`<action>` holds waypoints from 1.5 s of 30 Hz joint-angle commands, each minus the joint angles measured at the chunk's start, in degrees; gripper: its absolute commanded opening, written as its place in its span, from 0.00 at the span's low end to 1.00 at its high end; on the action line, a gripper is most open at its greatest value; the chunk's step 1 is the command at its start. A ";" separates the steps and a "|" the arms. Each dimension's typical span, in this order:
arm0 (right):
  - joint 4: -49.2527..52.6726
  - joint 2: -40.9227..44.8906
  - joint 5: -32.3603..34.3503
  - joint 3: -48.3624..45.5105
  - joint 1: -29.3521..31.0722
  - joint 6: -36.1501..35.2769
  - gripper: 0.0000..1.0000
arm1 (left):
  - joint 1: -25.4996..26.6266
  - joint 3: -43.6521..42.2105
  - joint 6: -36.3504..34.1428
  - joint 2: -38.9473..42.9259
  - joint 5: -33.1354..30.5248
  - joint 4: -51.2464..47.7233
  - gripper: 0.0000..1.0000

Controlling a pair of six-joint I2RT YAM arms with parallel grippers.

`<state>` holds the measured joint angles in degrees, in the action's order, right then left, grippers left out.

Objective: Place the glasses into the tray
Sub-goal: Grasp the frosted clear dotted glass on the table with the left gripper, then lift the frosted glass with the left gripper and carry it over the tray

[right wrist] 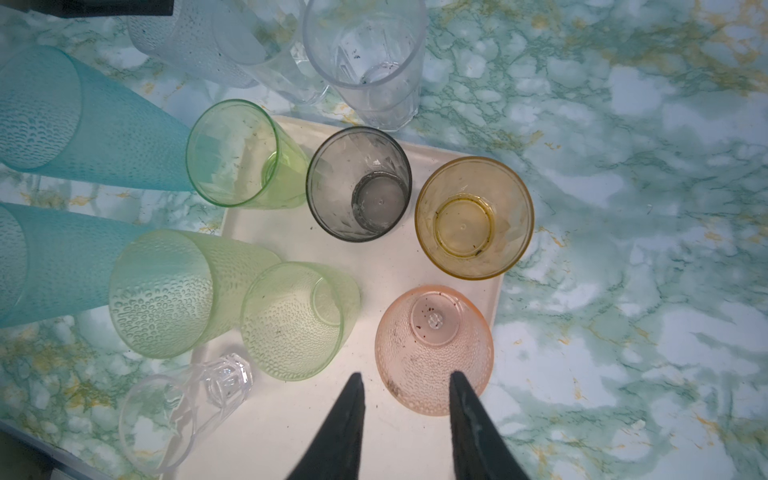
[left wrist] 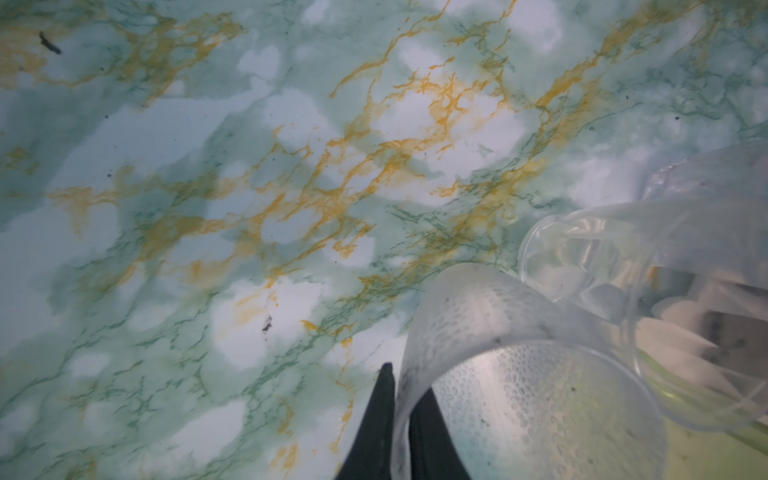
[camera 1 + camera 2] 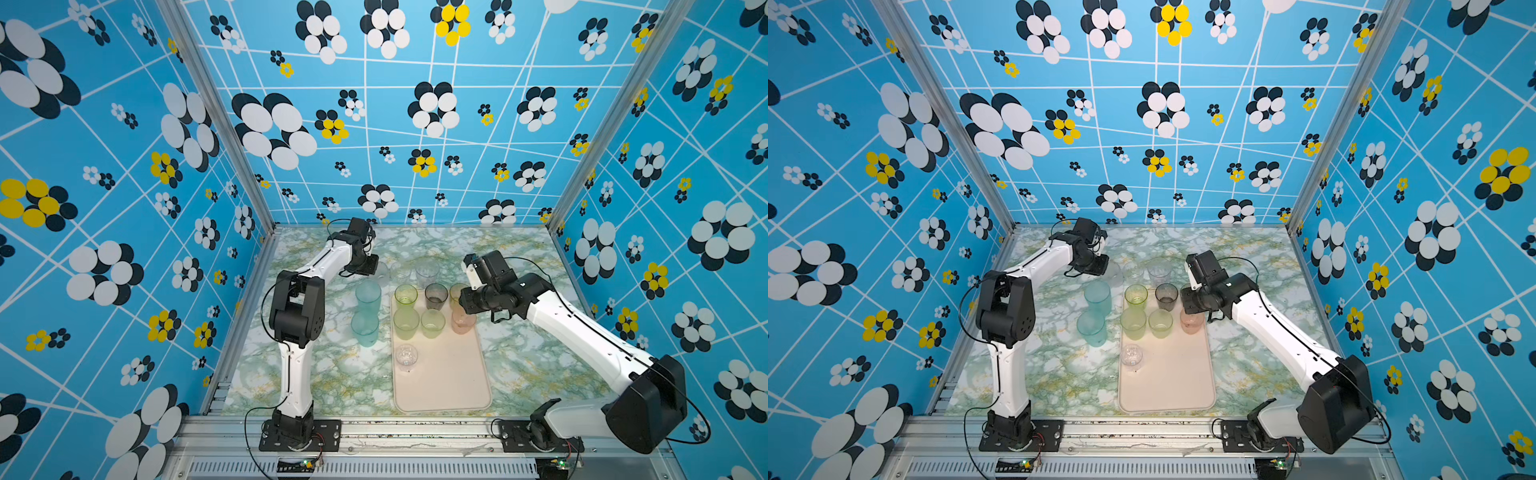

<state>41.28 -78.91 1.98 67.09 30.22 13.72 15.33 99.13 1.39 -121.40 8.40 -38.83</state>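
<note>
Already seven glasses (image 1: 359, 183) stood on the tray (image 3: 444, 386) and five off it, the left gripper (image 2: 401, 386) pinching a clear glass (image 2: 498, 332) beyond it, the right gripper (image 1: 405, 380) half-open and empty.

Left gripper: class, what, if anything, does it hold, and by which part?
The left gripper pinches the clear dimpled glass by its wall at the rim.
</note>
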 commanded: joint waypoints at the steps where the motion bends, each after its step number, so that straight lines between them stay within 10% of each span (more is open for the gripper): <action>1: -0.58 0.87 -0.40 -0.91 -0.34 -0.44 0.37 | -0.54 0.51 -0.60 0.83 0.50 0.87 0.09; 45: -2.29 3.57 0.85 -6.11 -4.06 1.09 0.36 | 7.57 -5.81 -4.02 32.72 -6.78 -6.03 0.10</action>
<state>39.59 -76.84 2.42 62.22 26.79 14.00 21.37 94.83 -1.41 -91.46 3.36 -41.76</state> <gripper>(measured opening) 0.363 0.099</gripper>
